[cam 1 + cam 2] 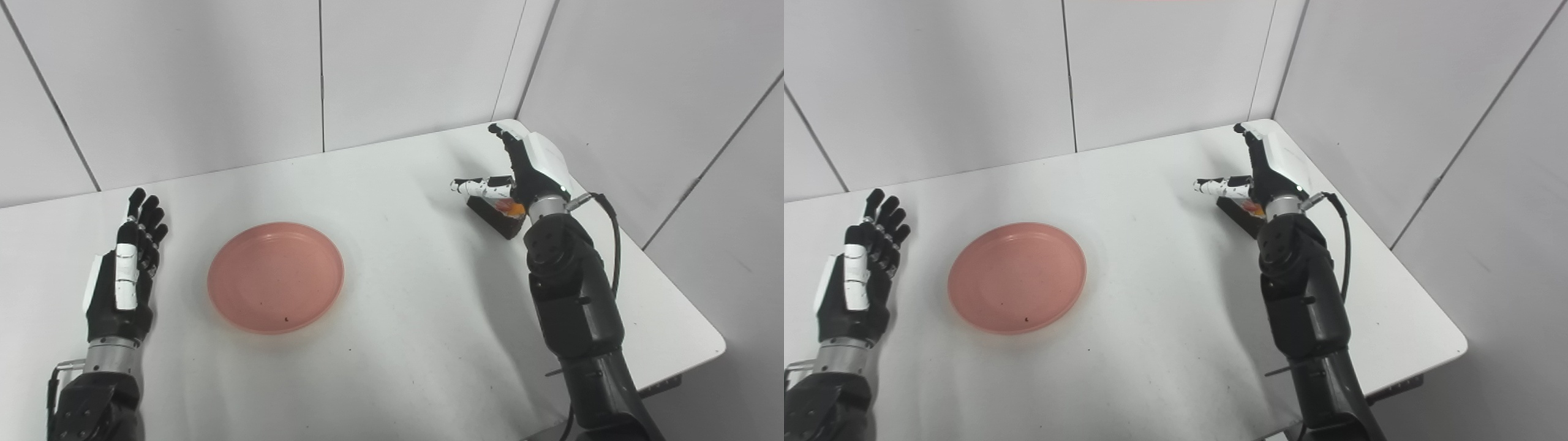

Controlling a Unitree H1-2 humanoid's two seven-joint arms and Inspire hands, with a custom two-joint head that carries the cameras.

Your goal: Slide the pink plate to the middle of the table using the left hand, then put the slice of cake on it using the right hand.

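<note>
The pink plate (275,277) lies flat on the white table (392,343), left of centre and with nothing on it. My left hand (127,269) rests to the left of it, open, fingers stretched upward, a gap between it and the rim. The slice of cake (499,211), dark with an orange bit on top, sits near the table's far right. My right hand (520,171) hangs directly over it, open, thumb stretched left and fingers pointing away. Wrist and palm hide most of the cake; I cannot tell whether the hand touches it.
White wall panels close off the back and right sides, meeting at the corner (514,116) just behind the right hand. The table's right edge (674,288) runs close beside the right forearm. A black cable (609,226) loops off the right wrist.
</note>
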